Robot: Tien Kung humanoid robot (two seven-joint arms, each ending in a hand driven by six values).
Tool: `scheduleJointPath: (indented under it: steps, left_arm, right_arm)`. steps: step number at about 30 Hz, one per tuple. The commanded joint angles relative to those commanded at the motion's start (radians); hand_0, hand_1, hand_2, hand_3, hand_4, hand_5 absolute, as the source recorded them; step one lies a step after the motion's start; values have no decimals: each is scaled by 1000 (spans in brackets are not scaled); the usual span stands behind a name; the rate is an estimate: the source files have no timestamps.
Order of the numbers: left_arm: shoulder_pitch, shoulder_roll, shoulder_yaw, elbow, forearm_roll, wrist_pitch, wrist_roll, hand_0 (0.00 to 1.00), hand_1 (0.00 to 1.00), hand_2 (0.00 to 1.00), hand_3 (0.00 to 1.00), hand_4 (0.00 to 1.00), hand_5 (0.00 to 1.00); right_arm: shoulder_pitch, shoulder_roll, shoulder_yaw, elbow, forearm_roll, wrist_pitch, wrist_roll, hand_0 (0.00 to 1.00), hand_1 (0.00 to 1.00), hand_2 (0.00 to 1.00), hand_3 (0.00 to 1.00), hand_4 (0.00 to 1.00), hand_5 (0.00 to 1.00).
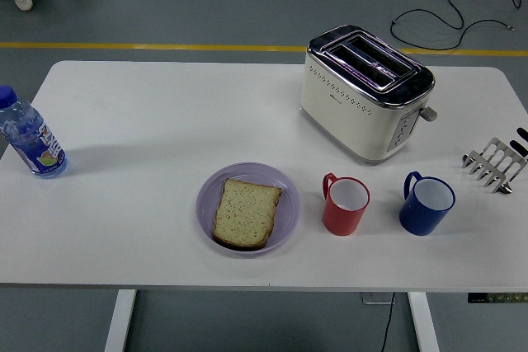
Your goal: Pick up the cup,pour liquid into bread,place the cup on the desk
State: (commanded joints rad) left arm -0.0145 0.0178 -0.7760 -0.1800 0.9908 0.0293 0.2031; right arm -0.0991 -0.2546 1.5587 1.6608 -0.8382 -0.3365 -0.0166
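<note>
A red cup (345,204) stands upright on the white table (148,113), its handle pointing to the upper left. To its right stands a blue cup (426,203) with its handle on the same side. Left of the red cup, a slice of bread (246,213) lies on a lilac plate (280,183). My right hand (488,166) comes in at the right edge, its black fingers spread and holding nothing. It hovers a short way right of and above the blue cup, not touching it. My left arm is out of sight.
A cream and chrome toaster (367,92) stands behind the cups. A plastic bottle with a blue cap (31,136) stands near the table's left edge. Cables lie on the floor beyond the table; a person's shoes show at the top left.
</note>
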Motion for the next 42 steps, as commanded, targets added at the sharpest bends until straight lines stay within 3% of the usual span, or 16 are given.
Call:
scheduleJointPath:
  steps: [12, 18, 26, 42]
  left_arm:
    - [-8, 3, 11, 0, -8, 2, -3, 659, 704, 727, 621, 363, 939]
    - [-8, 4, 16, 0, -10, 2, -3, 659, 703, 726, 621, 364, 941]
    - [-12, 4, 21, 0, -15, 3, -3, 659, 702, 727, 621, 362, 941]
    - [-16, 1, -1, 0, 2, 2, -1, 658, 703, 726, 620, 360, 942]
  right_arm:
    - [-61, 7, -103, -31, -406, -71, 64, 925, 859, 947, 989, 998, 191]
    - [-82, 11, -156, -44, -427, -93, 93, 934, 864, 945, 989, 998, 193]
    - [-92, 32, -219, -109, -424, -113, 138, 939, 867, 944, 975, 998, 193]
    - [-47, 67, -297, -226, -364, -149, 197, 942, 869, 948, 970, 998, 188]
